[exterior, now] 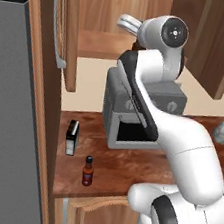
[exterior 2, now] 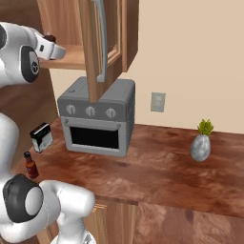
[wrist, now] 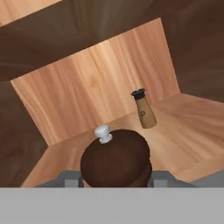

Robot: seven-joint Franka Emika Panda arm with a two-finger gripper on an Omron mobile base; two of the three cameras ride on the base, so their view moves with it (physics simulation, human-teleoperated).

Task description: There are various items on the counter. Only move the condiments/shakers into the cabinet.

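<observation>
A reddish-brown wood-grain counter [exterior 2: 162, 167] runs below a pale wall, and on it stands a boxy grey toaster oven [exterior 2: 97, 119] with three knobs and a dark glass door. Directly above the oven hangs the upper wall cabinet of reddish-brown wood [exterior: 101, 44], its doors swung open with long grey handles showing. Left of the oven on the counter stands a small black-and-white rectangular box [exterior: 72, 137], and in front of that box, nearer the counter's edge, a red sauce bottle with a black cap [exterior: 88, 172] stands upright. Well to the right of the oven sits a small grey vase with a green sprig [exterior 2: 201, 144].

Above the oven, the white arm reaches onto the cabinet shelf. There the gripper [wrist: 116, 177] is pinching a dark brown pepper mill with a pale knob [wrist: 116, 159], one finger on each side of its rounded body. Farther back on the same shelf, near the cabinet's rear wall, a tan shaker with a dark cap [wrist: 144, 109] stands apart from the mill.
</observation>
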